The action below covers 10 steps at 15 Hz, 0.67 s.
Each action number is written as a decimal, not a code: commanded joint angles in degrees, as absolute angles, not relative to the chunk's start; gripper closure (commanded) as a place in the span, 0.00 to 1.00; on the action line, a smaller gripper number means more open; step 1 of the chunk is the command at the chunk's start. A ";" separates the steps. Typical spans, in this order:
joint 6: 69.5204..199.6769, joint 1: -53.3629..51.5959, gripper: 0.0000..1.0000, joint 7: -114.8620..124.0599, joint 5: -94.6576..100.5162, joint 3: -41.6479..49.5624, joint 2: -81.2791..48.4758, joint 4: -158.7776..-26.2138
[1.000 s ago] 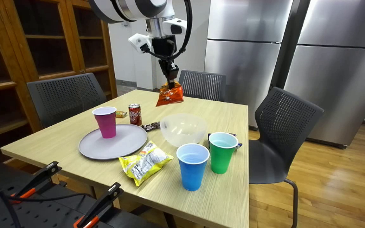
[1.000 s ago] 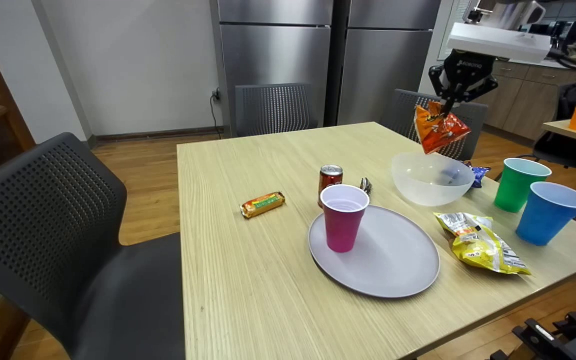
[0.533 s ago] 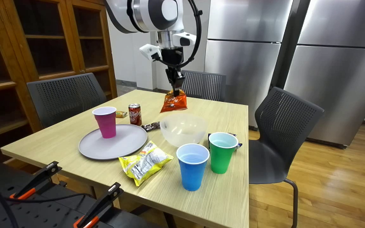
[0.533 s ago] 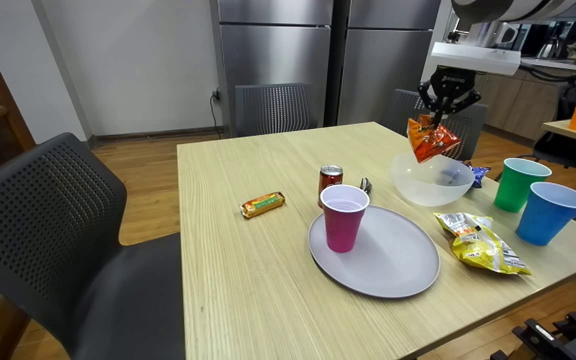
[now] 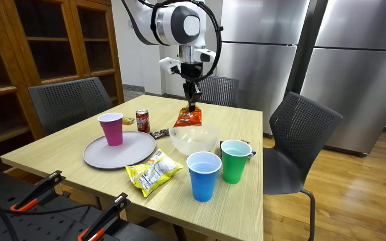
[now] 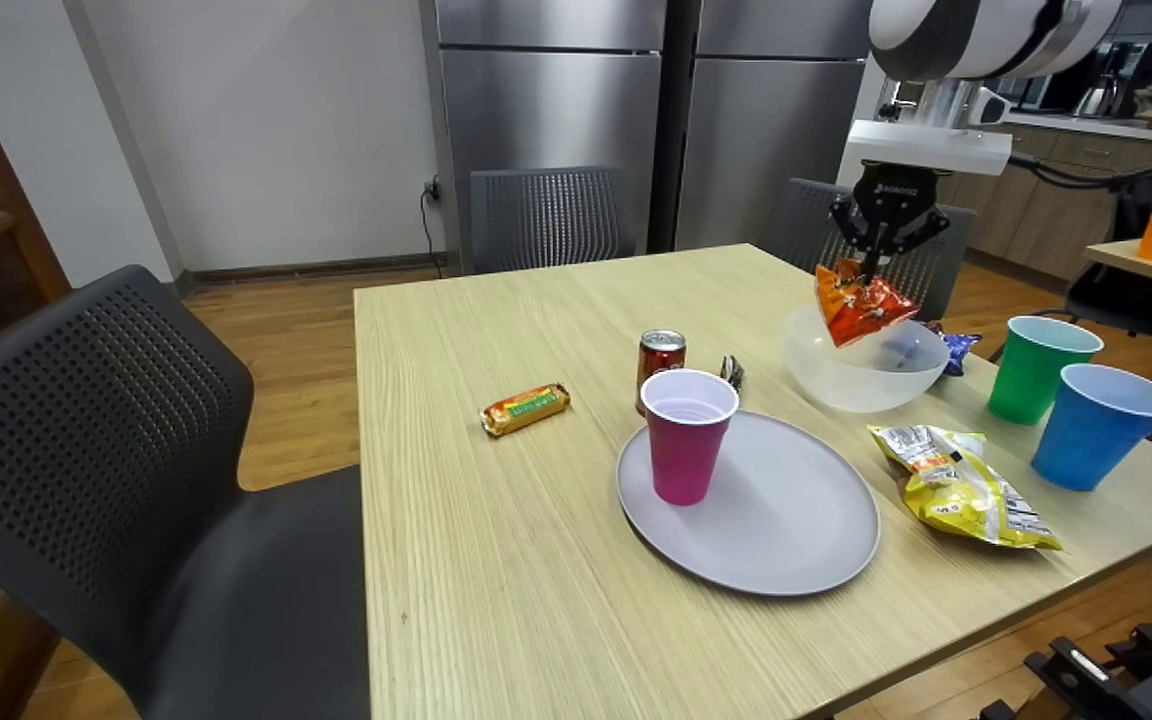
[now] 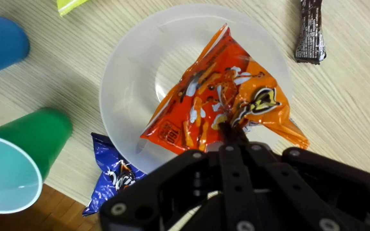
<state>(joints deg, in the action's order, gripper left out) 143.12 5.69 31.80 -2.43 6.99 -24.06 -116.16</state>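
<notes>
– Lower now than in the earlier frame, our gripper (image 5: 192, 107) and the red bag (image 7: 204, 106) are both nearer the bowl (image 7: 117, 96). What have our jaws got?

– We have the bag: our jaws stand drawn together, pinching its crumpled upper part.

– And which way does it lie from us?

– Below the gripper in both exterior views, hanging a little tilted. From the wrist we see most of it over the bowl's mouth, an orange corner reaching past the rim.

– How does its long edge run?

– Slantwise across the bowl, on the side away from our jaws. We can't fairly tell whether its lowest corner dips under the rim or hangs just above.

– And around us?

– A blue packet (image 7: 108, 179) just beside the bowl, and a dark bar (image 7: 310, 35) across from it.
</notes>
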 commanded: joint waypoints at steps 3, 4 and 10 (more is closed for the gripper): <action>136.91 5.40 1.00 29.77 -5.24 8.34 -29.72 -108.76; 136.34 5.38 1.00 29.91 -5.26 8.51 -30.47 -107.95; 133.20 5.62 1.00 30.04 -5.96 8.98 -34.37 -104.08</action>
